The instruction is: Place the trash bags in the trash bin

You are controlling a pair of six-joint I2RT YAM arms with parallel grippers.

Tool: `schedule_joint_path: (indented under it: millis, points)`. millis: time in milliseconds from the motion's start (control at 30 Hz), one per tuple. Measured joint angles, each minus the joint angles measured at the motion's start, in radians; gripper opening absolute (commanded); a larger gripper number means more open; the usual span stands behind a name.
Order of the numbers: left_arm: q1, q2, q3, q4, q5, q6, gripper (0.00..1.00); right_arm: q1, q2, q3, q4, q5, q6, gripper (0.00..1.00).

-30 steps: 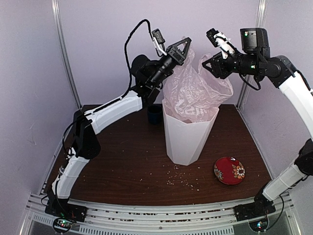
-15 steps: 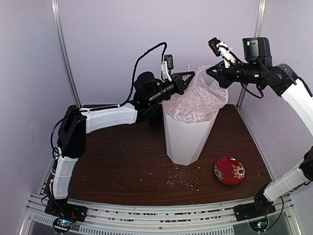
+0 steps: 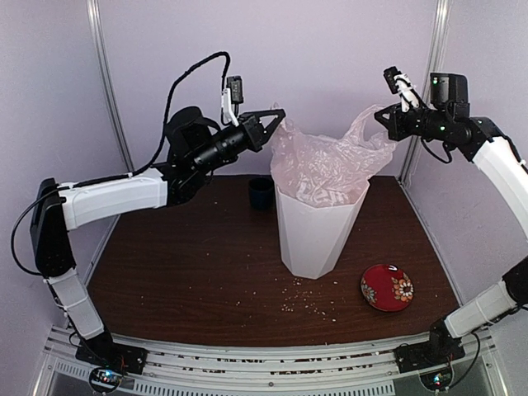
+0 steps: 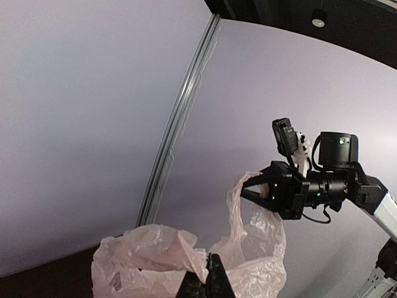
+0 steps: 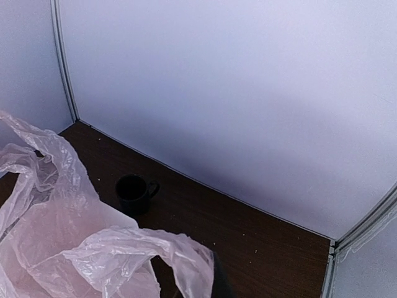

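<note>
Partly done: the left gripper (image 3: 271,124) and right gripper (image 3: 384,120) each clamp an edge of the trash bag (image 3: 322,169), its bottom inside the trash bin (image 3: 313,239), its top not yet in.

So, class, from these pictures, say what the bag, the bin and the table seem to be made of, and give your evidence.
The bag: thin plastic film, pale pink, translucent, crinkled. The bin: probably rigid plastic, white, smooth faceted sides. The table: looks like dark wood or wood-effect laminate; streaky brown surface, slight sheen.
</note>
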Motion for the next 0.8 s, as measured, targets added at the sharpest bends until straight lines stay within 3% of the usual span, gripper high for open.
schedule_joint_path:
  millis: [233, 500, 800]
  points:
    - [0.005, -0.183, -0.223, -0.152, 0.085, -0.042, 0.0, -0.103, -0.036, -0.142, 0.098, -0.119, 0.062, 0.0]
    - [0.005, -0.327, -0.43, -0.271, 0.238, -0.08, 0.0, -0.103, -0.262, -0.426, 0.155, -0.197, 0.096, 0.0]
    - [0.008, -0.432, -0.511, -0.473, 0.257, -0.029, 0.0, -0.115, -0.357, -0.522, 0.193, -0.2, 0.095, 0.0]
